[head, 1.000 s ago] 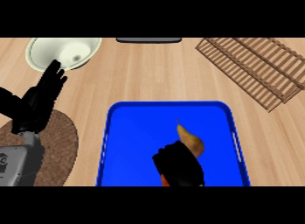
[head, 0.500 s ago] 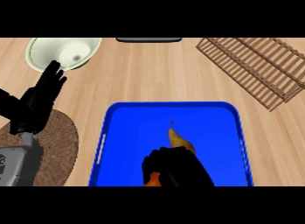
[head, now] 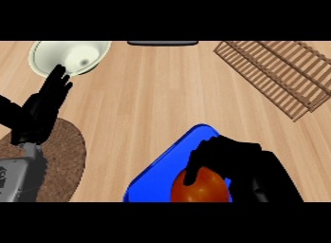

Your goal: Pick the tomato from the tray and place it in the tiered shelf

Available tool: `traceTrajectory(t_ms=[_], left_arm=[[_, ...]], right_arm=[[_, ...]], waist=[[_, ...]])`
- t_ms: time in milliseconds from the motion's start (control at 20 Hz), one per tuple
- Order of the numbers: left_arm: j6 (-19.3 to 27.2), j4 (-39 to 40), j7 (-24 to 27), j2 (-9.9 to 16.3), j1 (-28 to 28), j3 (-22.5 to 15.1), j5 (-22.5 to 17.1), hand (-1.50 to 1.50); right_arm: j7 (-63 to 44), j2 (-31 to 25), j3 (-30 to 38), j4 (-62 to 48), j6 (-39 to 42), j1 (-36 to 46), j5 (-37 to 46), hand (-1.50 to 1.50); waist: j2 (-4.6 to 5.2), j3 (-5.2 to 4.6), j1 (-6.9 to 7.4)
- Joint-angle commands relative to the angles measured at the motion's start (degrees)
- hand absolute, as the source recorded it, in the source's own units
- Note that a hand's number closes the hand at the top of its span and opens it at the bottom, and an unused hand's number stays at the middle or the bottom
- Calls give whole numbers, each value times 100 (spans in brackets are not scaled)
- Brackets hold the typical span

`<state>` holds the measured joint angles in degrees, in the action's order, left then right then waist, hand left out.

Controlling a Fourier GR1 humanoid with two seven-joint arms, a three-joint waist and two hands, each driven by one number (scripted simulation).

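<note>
Tomato (head: 203, 187): red-orange. Tray (head: 160, 168): bright blue. Bench (head: 160, 95): pale wood grain. Tiered shelf (head: 287, 71): brown slats. Bowl (head: 69, 56): cream. Mat (head: 63, 156): speckled brown.

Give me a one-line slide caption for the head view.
Right hand curled over the tomato on the tilted blue tray; left hand rests open; wooden tiered shelf waits at upper right.

tomato (head: 201, 187) part-hidden under right hand (head: 241, 159), blue tray (head: 164, 166) cut off below

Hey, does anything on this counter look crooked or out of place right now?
Yes. The blue rectangular tray sits askew, one corner pointing up the wooden counter, while the right hand curls over the red tomato on it.
</note>
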<state>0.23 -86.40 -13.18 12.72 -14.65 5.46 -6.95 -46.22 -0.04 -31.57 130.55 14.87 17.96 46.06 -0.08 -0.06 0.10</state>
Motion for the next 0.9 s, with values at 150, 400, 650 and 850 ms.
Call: traceTrajectory(t_ms=[150,400,650,850], left_arm=[[-14,412,310,-82,-70,-2,122,0],[-25,-145,-188,35,-47,65,-20,0],[28,-165,-112,-21,158,44,88,0],[-73,33,81,-14,21,79,80,0]], right_arm=[[-730,-139,1879,-192,874,1753,-452,150],[-876,-536,3231,-979,1195,2797,-1161,150],[-716,-1305,4026,-1209,1530,2835,-1580,150],[293,-1698,4810,-1942,1167,2524,-1918,150]], waist=[[27,-3,-36],[5,2,19],[-6,5,-7],[10,7,-1]])
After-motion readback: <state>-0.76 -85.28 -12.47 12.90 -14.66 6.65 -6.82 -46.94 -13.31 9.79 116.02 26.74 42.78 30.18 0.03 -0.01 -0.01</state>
